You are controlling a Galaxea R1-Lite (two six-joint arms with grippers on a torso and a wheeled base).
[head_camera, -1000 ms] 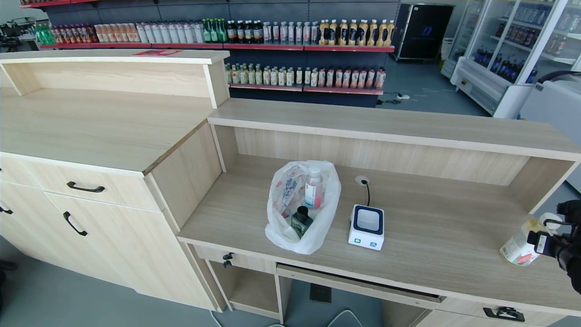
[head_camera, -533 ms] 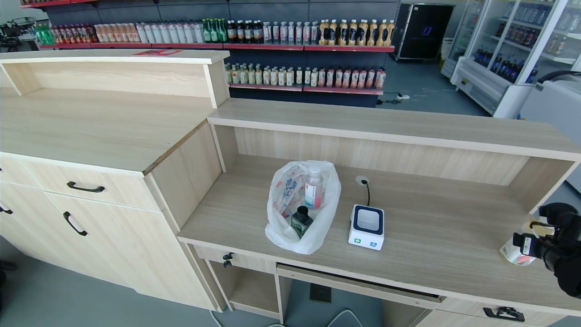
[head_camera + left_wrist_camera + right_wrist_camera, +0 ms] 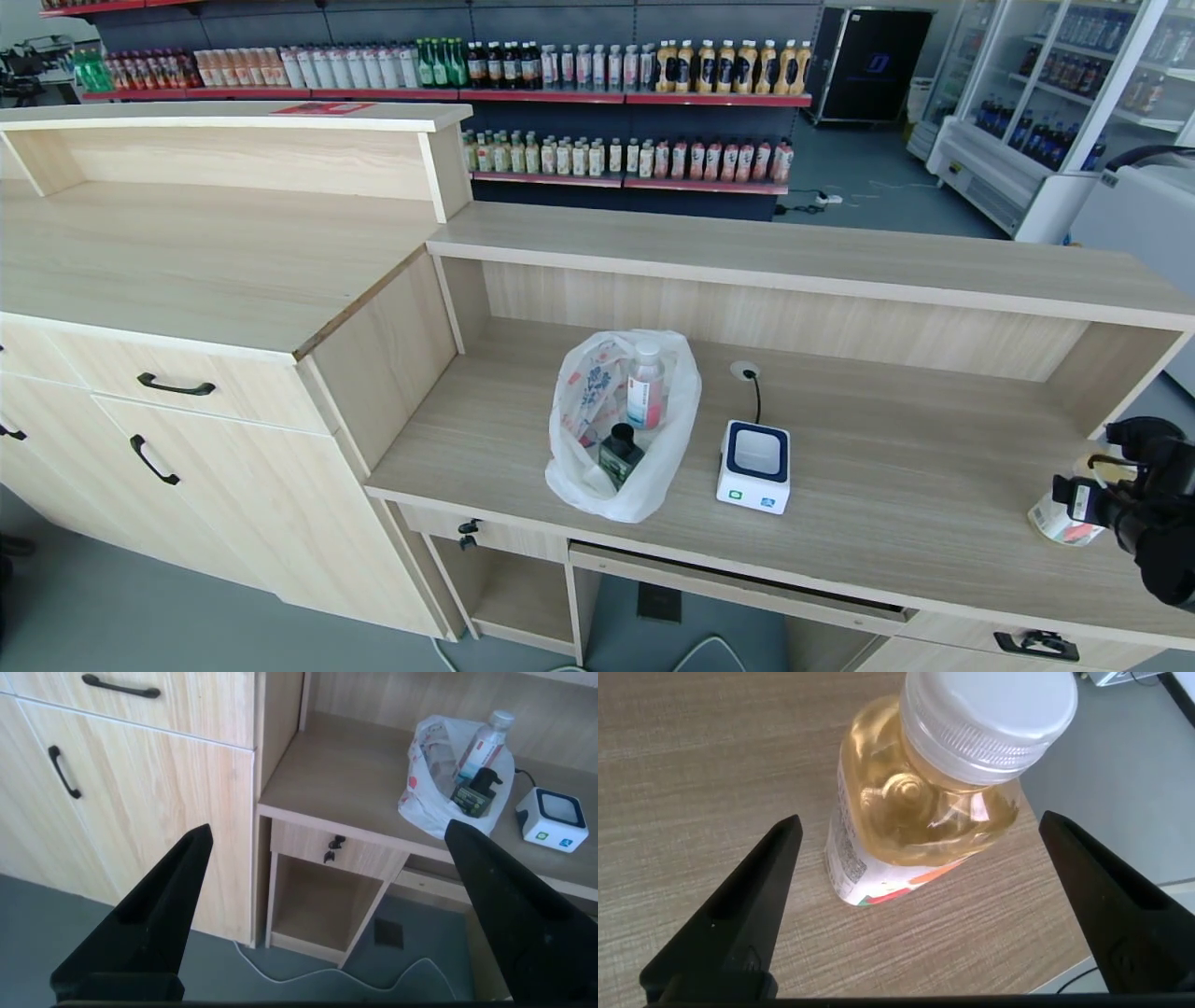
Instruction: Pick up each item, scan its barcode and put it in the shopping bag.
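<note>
A bottle of amber drink point(image 3: 920, 812) with a white cap stands on the wooden counter point(image 3: 896, 467) near its right end, partly hidden in the head view behind my right gripper point(image 3: 1088, 495). That gripper point(image 3: 920, 826) is open, one finger on each side of the bottle, not touching it. The white shopping bag point(image 3: 624, 425) stands mid-counter, holding a clear bottle with a pink label point(image 3: 645, 387) and a small dark item point(image 3: 620, 453). The white barcode scanner point(image 3: 754, 465) sits just right of the bag. My left gripper point(image 3: 329, 833) is open, high, off the counter's front left.
A raised back ledge point(image 3: 803, 257) and a side wall point(image 3: 1134, 373) box in the counter's recess. The scanner's cable point(image 3: 754, 392) runs to a hole behind it. A taller cabinet point(image 3: 215, 271) stands to the left. Shelves of drinks point(image 3: 560, 70) line the far wall.
My right gripper has moved left over the amber bottle, so its fingers now straddle it and hide more of it. The bottle, bag and scanner have stayed put.
</note>
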